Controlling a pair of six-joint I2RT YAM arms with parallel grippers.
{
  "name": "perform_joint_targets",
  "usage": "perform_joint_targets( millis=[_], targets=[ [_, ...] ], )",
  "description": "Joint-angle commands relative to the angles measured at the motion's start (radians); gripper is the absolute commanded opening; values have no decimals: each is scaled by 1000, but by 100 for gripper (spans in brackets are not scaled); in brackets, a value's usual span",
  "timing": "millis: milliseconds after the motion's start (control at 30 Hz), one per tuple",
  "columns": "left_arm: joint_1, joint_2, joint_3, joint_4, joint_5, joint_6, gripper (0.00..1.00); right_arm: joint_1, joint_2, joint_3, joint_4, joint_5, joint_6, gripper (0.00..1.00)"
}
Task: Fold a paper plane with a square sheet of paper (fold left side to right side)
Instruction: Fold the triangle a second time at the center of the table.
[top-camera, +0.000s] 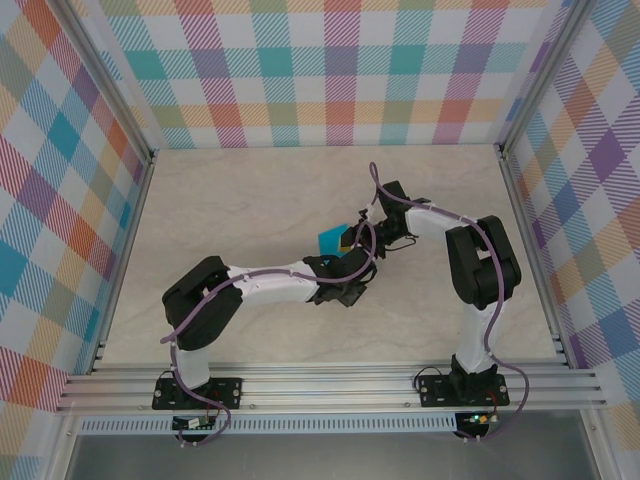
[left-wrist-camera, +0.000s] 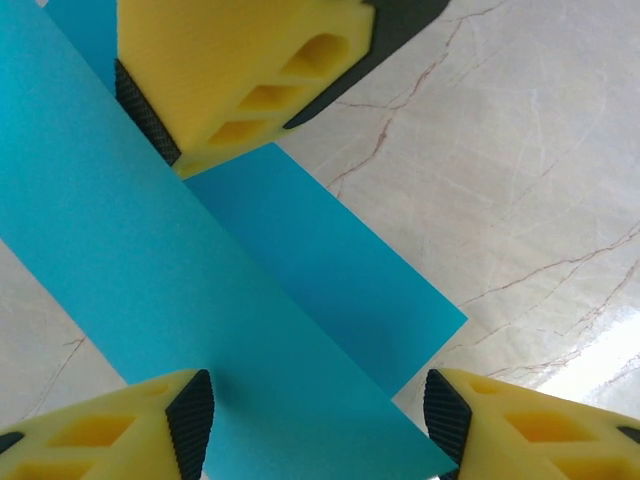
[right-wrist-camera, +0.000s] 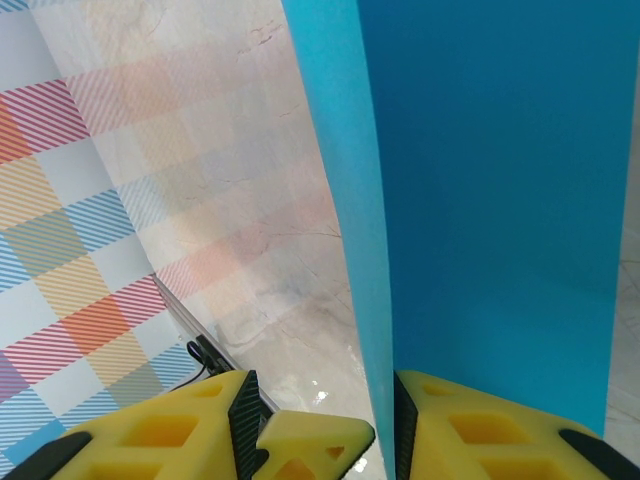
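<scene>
The square sheet of paper (top-camera: 328, 240) is bright cyan and held up off the table between the two arms, folded over into a long band of two layers (left-wrist-camera: 200, 280). No paper plane is in view. My left gripper (top-camera: 346, 262) stands open, its fingers wide on either side of the band (left-wrist-camera: 318, 420). My right gripper (top-camera: 368, 235) is partly closed (right-wrist-camera: 322, 420). The paper's edge (right-wrist-camera: 370, 250) runs along the inner pad of its right finger (right-wrist-camera: 402, 425). One right-gripper finger (left-wrist-camera: 230, 80) lies on the band in the left wrist view.
The beige marble table (top-camera: 250, 200) is bare around the arms. Plaid walls (top-camera: 340, 70) and aluminium frame rails (top-camera: 520, 200) close in the back and sides. A left-gripper fingertip (right-wrist-camera: 310, 440) sits between my right jaws.
</scene>
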Motion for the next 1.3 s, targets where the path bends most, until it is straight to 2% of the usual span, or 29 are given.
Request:
perform_joint_targets(
  millis=[0, 100, 667, 1033, 1267],
  targets=[
    [-27, -18, 18, -5, -15, 36, 57, 3, 5, 33, -31, -17, -7, 39],
    [-45, -37, 9, 12, -6, 59, 52, 3, 7, 35, -34, -13, -11, 39],
    [-46, -65, -6, 11, -51, 41, 12, 3, 11, 38, -46, -5, -24, 39],
    [-11, -93, -25, 22, 41, 9, 0, 1, -7, 52, -39, -4, -31, 41],
    [28, -130, -72, 52, 121, -23, 0, -21, -54, 54, -14, 7, -22, 52]
  ],
)
